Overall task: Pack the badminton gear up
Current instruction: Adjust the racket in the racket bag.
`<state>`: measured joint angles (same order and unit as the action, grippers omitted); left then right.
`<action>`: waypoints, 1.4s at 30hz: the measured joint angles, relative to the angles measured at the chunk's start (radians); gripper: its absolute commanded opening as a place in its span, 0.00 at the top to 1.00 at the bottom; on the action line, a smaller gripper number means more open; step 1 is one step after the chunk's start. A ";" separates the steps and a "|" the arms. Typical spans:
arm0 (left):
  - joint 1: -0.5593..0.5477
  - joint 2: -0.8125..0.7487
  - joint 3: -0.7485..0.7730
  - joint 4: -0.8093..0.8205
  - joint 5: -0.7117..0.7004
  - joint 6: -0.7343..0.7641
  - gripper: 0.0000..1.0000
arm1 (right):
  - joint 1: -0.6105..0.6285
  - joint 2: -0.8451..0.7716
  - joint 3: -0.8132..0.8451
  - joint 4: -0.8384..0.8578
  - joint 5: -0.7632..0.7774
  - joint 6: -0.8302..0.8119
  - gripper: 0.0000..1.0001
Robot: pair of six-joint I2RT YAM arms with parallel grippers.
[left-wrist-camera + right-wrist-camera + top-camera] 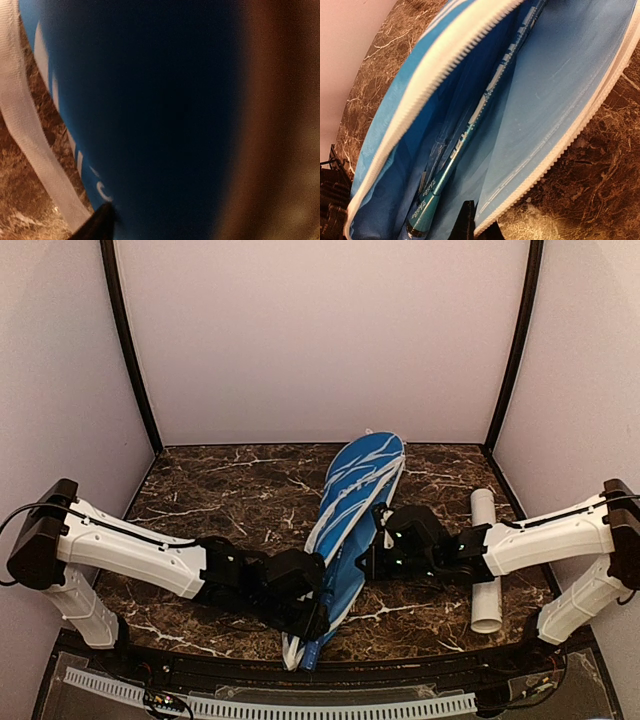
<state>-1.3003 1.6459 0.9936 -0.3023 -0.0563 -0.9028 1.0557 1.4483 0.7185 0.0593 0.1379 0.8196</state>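
The cover is laid diagonally down the centre of the top view, from the upper middle to the lower middle of the table. The tube is seen at the right of that view, well apart from the cover. No shuttlecocks can be made out.

The right gripper is pressed together at the cover's right edge, and the fabric there appears to be pinched, so that the mouth is held agape. In the right wrist view a racket is seen inside, between the two zip-trimmed flaps. A blue handle is seen poking out at the cover's lower end.

The left gripper is set against the cover's lower left side. Its wrist view is filled by blue fabric, and whether it is spread or closed cannot be told.

The step in hand is judged to be the bagging of the rackets. Next, the flaps would probably need to be brought together and zipped, with the edge kept taut.
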 measured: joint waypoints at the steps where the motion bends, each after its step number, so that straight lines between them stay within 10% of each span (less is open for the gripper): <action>1: 0.000 0.000 0.002 -0.003 -0.002 0.001 0.53 | 0.000 0.001 0.000 0.000 0.001 0.000 1.00; 12: 0.000 -0.014 0.014 -0.032 -0.035 -0.002 0.95 | 0.004 0.001 0.002 -0.005 0.024 0.000 1.00; 20: 0.020 -0.062 -0.064 0.043 -0.024 -0.024 1.00 | 0.019 0.030 0.002 0.018 -0.028 0.004 0.62; 24: 0.036 -0.082 -0.112 0.105 -0.008 -0.061 1.00 | 0.049 0.069 0.002 0.061 -0.069 0.035 0.58; 34: 0.048 -0.123 -0.187 0.203 0.005 -0.106 1.00 | 0.158 0.180 0.042 0.095 -0.119 0.097 0.65; 42: 0.063 -0.163 -0.232 0.240 0.017 -0.119 1.00 | 0.189 0.247 0.088 0.116 -0.143 0.102 1.00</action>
<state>-1.2377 1.4834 0.7612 -0.0620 -0.0395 -1.0218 1.2449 1.6951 0.8066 0.1753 -0.0048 0.9218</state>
